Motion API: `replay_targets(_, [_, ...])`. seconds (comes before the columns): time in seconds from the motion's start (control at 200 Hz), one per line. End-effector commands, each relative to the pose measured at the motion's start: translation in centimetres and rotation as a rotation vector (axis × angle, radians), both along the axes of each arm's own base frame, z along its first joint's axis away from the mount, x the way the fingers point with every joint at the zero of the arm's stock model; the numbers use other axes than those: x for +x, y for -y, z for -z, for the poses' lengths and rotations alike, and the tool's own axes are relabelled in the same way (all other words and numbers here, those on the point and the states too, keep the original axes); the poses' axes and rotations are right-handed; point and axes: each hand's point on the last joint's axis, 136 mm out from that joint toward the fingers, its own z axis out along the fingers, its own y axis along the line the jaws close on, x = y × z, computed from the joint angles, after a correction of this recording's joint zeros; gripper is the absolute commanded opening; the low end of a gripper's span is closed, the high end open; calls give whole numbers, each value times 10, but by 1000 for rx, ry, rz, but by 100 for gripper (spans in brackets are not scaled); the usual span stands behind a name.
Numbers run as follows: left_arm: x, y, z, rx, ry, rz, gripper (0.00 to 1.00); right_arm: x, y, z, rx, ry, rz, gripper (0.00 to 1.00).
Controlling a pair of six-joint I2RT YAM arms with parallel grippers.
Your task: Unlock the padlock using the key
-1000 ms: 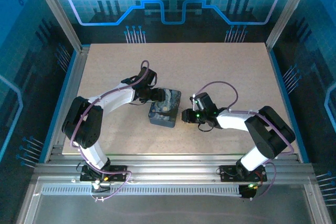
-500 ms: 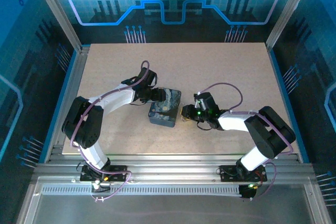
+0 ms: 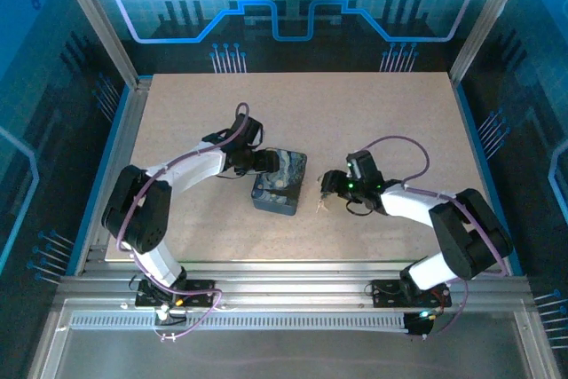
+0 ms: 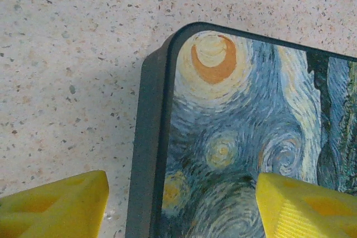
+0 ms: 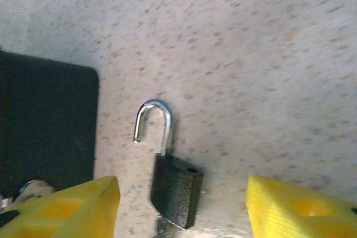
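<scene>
Right tool (image 5: 179,202), wide open and empty, has drawn back from the tin (image 3: 280,179). Between its fingertips (image 5: 67,204) the padlock (image 5: 177,190) lies on the bench (image 5: 251,54), shackle (image 5: 159,116) sprung free: likely unlocked. Left tool (image 4: 181,204) open, straddling the tin's edge.

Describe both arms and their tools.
The left arm and right arm match: white links between bulky black joints, with a purple cable looping along each. The right one shows a small green light. The left tool and right tool are black, each ending in chunky wedge-shaped yellow fingers.
</scene>
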Motion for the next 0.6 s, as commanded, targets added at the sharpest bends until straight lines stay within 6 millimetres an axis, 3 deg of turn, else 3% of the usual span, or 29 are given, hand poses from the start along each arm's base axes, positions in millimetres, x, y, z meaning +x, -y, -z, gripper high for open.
replay_targets(0.0, [5,-8,-31,-42,53,-13,72,1,13,-16,-102,20,-75,65])
replay_targets(0.035, [7,-11,-34,-47,72,-14,75,2,17,-20,-138,32,-88,67])
replay_targets(0.05, [7,-13,-34,-49,80,-17,82,2,20,-23,-155,39,-93,69])
replay_targets(0.08, [9,-18,-36,-52,96,-30,97,3,25,-26,-194,53,-100,86])
replay_targets(0.095, [9,-21,-36,-51,100,-38,99,3,29,-29,-215,63,-99,97])
replay_targets(0.11, [9,-24,-38,-49,109,-44,99,4,32,-31,-237,72,-99,100])
replay_targets(0.27, [20,-54,-53,0,231,-151,99,16,78,-59,-449,181,-60,100])
replay_targets(0.355, [31,-82,-72,109,362,-223,99,25,104,-79,-515,275,2,100])
replay_targets(0.495, [44,-131,-100,355,668,-268,99,34,127,-102,-565,446,35,100])
replay_targets(0.595, [45,-160,-85,476,724,-231,99,37,139,-102,-571,472,33,100])
